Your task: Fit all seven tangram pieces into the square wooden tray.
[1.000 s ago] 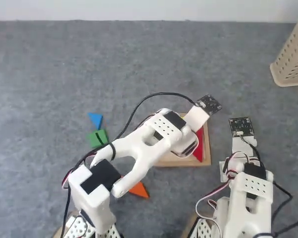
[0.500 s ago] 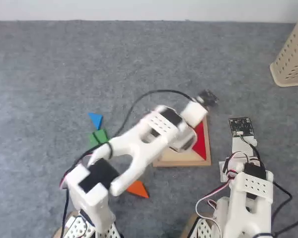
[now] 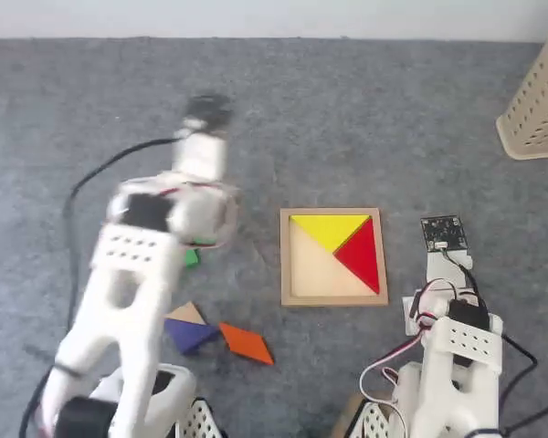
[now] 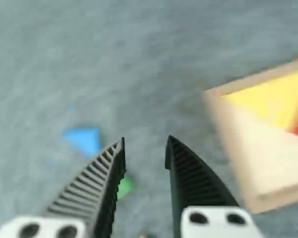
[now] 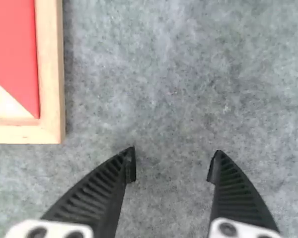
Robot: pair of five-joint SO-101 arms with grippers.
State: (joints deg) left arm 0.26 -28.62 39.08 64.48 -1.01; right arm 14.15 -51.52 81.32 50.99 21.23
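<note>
The square wooden tray [image 3: 333, 294] lies at the table's middle with a yellow triangle [image 3: 329, 230] and a red triangle [image 3: 361, 255] in it. My left arm [image 3: 155, 237] stands over the pieces to the tray's left. In its wrist view the left gripper [image 4: 145, 145] is open and empty above the carpet, a blue triangle [image 4: 84, 140] and a green piece [image 4: 124, 186] close by its fingers. A corner of the green piece [image 3: 192, 259] peeks out beside the arm. My right gripper [image 5: 175, 154] is open over bare carpet, just off the tray's corner [image 5: 49, 74].
Near the front lie a dark blue piece [image 3: 190, 335], a tan piece [image 3: 184, 313] touching it and an orange parallelogram [image 3: 247, 343]. A perforated beige basket [image 3: 539, 100] stands at the far right. The right arm [image 3: 452, 351] sits at the front right of the tray.
My left arm has swung left, from above the tray to above the blue and green pieces, uncovering the tray. The right arm has kept still.
</note>
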